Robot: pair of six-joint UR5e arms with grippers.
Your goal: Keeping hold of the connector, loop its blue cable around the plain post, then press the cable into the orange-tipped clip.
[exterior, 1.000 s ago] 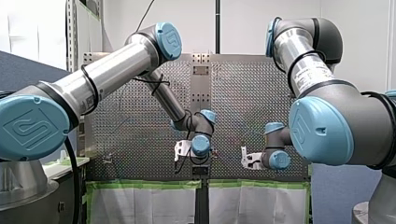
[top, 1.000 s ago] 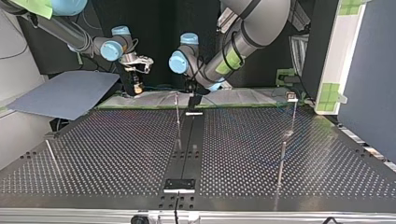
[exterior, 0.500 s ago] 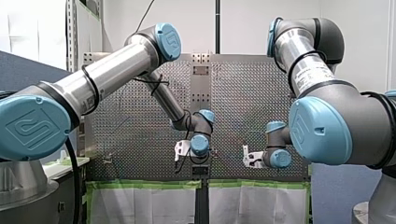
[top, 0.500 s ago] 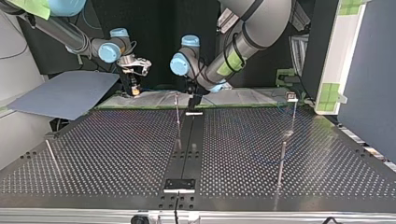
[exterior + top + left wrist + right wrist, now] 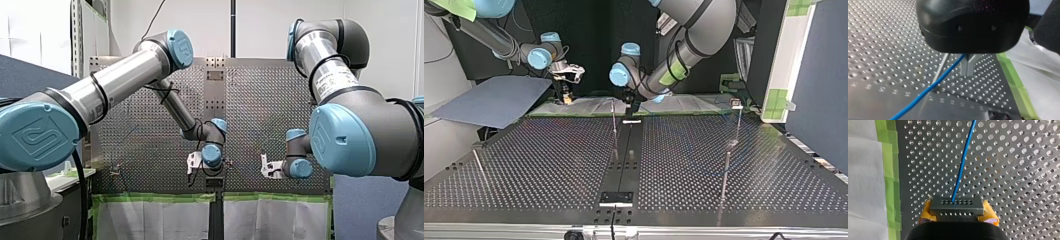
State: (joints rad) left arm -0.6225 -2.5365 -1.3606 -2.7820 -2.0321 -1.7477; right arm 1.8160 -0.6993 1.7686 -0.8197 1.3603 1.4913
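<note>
In the front view, my left arm [image 5: 125,75] and my right arm [image 5: 330,75] both reach down to the near edge of the perforated table [image 5: 150,130]. That edge is bordered with green tape [image 5: 155,198] above white sheeting [image 5: 150,220]. A pale wall [image 5: 270,25] stands beyond.

In the top view, my right gripper [image 5: 567,98] hangs over the far edge at the left. My left gripper [image 5: 631,110] is just right of the plain post [image 5: 614,127], above the black centre strip [image 5: 624,160]. A grey-blue sheet [image 5: 494,100] lies off the table's left side.

In the left wrist view, my metal fingers [image 5: 968,67] meet at the tips. The blue cable [image 5: 930,88] runs out of the fork between them and crosses the post.

In the right wrist view, my yellow pads [image 5: 927,210] are clamped on the connector [image 5: 956,205]. Its cable runs straight away over the holes.
</note>
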